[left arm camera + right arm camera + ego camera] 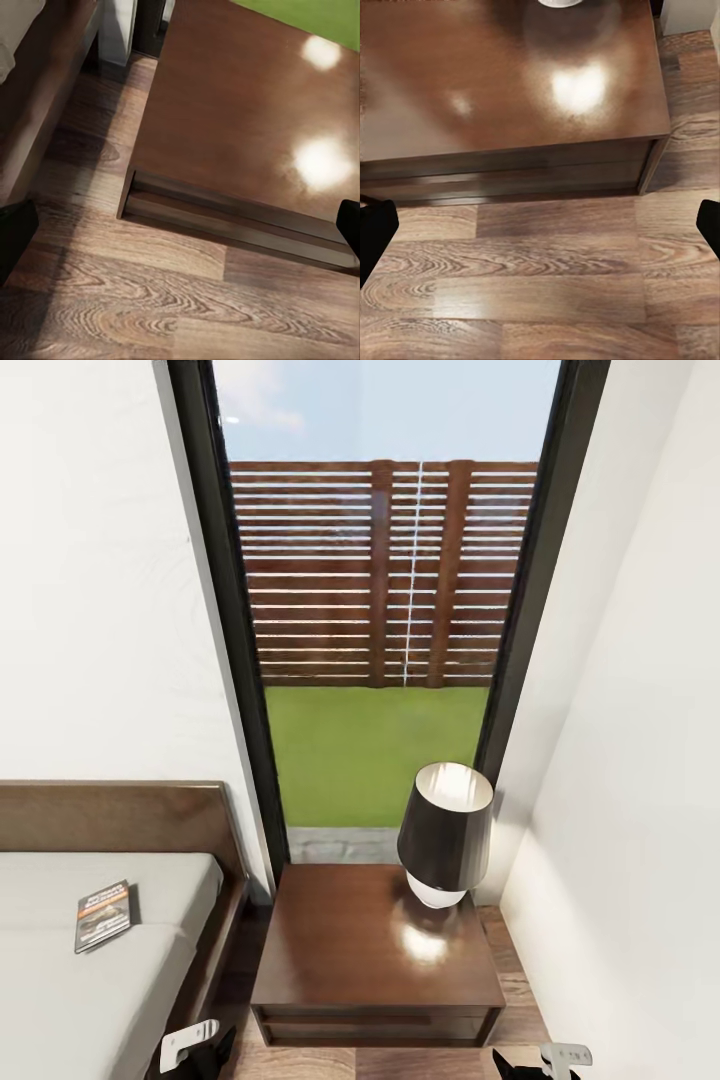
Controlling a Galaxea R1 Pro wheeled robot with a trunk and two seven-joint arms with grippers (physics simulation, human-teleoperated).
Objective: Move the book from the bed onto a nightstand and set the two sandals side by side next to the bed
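Head view, book (103,915) on bed (60,1000), lettering too small to read, nightstand (375,960) beside, both claws spread, empty.

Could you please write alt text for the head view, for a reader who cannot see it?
A dark brown nightstand carrying a black-shaded lamp stands on wood flooring below a tall window that looks onto grass and a slatted fence. To its left, a small book lies on the bed, near the wooden headboard.
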